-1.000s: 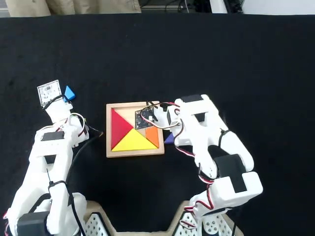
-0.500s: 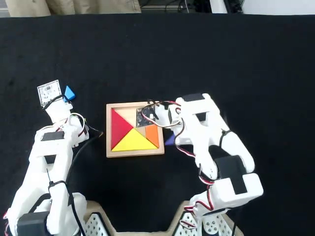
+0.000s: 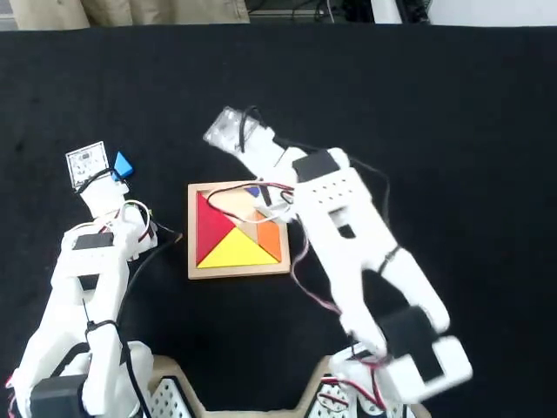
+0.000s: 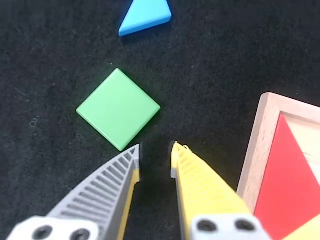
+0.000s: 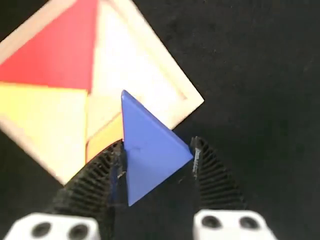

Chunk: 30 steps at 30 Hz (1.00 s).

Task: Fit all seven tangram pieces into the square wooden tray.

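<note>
Two white arms work at a black counter (image 3: 452,122), with the square wooden tray (image 3: 192,248) lying between them, close to their bases. Inside the tray, a yellow triangle (image 3: 235,252) fills the near side, a red triangle (image 3: 210,226) the left side and an orange piece (image 3: 271,237) the right. The far part of the tray is pale, and whether that is a piece or bare wood cannot be told. Over the tray's far edge the right hand (image 5: 157,146) is clamped on a dark blue triangle (image 5: 148,155), with a black finger (image 5: 95,182) pressed against it on either side and the piece overlapping the tray's rim. Left of the tray, the left hand (image 4: 155,150) points down at the counter, its grey and yellow fingers a narrow gap apart with nothing between them. Just beyond its tips a green square (image 4: 118,108) lies flat on the counter, apart from the tray. Farther off, left of the tray and beyond its far edge, rests a light blue triangle (image 3: 123,164).
</note>
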{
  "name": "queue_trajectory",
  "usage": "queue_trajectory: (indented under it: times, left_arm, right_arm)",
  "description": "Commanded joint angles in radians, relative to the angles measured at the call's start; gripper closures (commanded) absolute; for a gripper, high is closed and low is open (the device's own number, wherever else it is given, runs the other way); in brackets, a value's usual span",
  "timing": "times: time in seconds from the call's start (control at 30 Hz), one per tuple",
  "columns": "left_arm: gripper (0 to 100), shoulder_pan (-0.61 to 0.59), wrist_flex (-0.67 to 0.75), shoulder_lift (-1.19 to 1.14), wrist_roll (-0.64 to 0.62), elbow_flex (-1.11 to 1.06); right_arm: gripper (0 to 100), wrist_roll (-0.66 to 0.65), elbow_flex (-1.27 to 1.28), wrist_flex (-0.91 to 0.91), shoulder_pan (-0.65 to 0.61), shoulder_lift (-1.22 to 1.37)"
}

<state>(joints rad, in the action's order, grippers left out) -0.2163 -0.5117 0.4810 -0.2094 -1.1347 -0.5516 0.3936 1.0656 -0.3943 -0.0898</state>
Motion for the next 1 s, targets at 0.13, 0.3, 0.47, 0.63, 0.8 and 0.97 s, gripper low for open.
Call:
queue_trajectory:
  times: [0.13, 0.3, 0.47, 0.63, 0.8, 0.97]
  left_arm:
    - [89, -0.005, 0.017, 0.021, -0.002, 0.004]
    - [89, -0.005, 0.017, 0.021, -0.002, 0.004]
    - [89, -0.005, 0.017, 0.021, -0.002, 0.004]
    - [89, -0.005, 0.017, 0.021, -0.002, 0.004]
    - [89, -0.005, 0.017, 0.021, -0.002, 0.004]
    - [89, -0.005, 0.017, 0.021, -0.002, 0.004]
  right_arm:
    - [89.6, 0.077, -0.205, -0.117, -0.015, 0.302]
    - [89.6, 0.11, -0.355, -0.035, -0.048, 0.415]
    - [89.6, 0.114, -0.4, -0.035, -0.046, 0.467]
    - [89.6, 0.11, -0.398, -0.029, -0.044, 0.472]
    - [89.6, 0.11, -0.397, -0.028, -0.043, 0.473]
    - [89.6, 0.107, -0.364, -0.032, -0.02, 0.47]
